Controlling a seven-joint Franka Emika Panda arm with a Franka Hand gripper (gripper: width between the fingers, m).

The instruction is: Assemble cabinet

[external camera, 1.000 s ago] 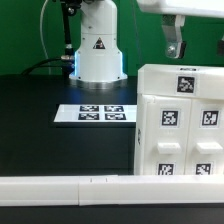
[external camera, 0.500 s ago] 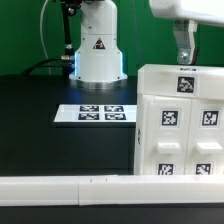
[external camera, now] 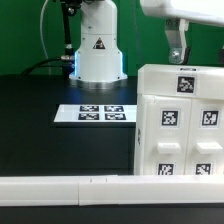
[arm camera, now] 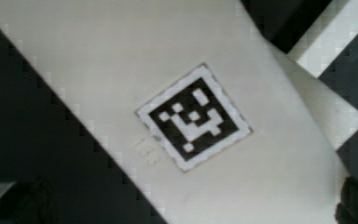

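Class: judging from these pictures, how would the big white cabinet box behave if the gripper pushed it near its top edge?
The cabinet looks like rigid moulded plastic, so it probably won't flex. It stands tall, so a high push may tip rather than slide it. Its smooth faces could slip in the gripper.

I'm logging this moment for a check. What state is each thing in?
cabinet: upright on the table, tags facing the camera, not held.
claw: just above the cabinet's top; fully open.
marker board: flat on the table.
long white rail: lying along the front.
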